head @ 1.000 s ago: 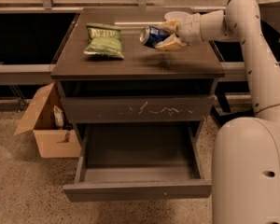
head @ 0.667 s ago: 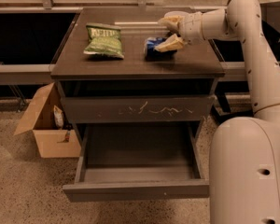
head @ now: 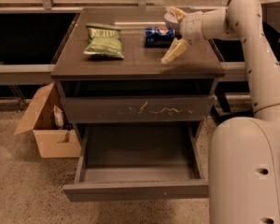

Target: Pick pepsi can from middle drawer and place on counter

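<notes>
The pepsi can point(head: 158, 36), blue with a round logo, lies on its side on the counter point(head: 135, 59), right of centre near the back. My gripper point(head: 176, 31) is just right of the can, open, its pale fingers point(head: 175, 51) spread wide and apart from the can. The middle drawer point(head: 137, 164) is pulled out below and shows an empty dark grey inside.
A green chip bag point(head: 104, 40) lies on the counter's left half. The drawer front point(head: 137, 108) above the open drawer has pale scratch marks and is shut. An open cardboard box point(head: 49, 125) stands on the floor at the left. My white base point(head: 249, 171) stands at the right.
The gripper lowered the can onto the counter, opened and let it go. The can now lies free, and the gripper has drawn back to the right.
</notes>
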`<state>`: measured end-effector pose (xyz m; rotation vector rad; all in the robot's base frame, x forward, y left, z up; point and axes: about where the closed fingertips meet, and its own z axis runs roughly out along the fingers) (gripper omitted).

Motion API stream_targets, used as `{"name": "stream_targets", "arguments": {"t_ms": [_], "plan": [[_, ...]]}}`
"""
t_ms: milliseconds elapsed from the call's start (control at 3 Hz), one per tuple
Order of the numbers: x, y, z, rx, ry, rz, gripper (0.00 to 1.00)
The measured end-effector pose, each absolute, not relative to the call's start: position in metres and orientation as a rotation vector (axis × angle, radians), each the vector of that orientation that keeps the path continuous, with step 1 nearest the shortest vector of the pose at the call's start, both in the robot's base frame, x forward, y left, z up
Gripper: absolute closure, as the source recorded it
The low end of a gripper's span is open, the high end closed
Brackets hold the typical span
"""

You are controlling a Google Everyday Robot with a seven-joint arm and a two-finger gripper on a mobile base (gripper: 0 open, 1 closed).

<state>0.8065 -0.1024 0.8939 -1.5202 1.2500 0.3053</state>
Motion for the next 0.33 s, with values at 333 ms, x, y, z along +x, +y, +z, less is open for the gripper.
{"name": "stream_targets", "arguments": {"t_ms": [333], "plan": [[0.7983,-0.127,0.9154,-1.468,1.231,0.258,0.0]]}}
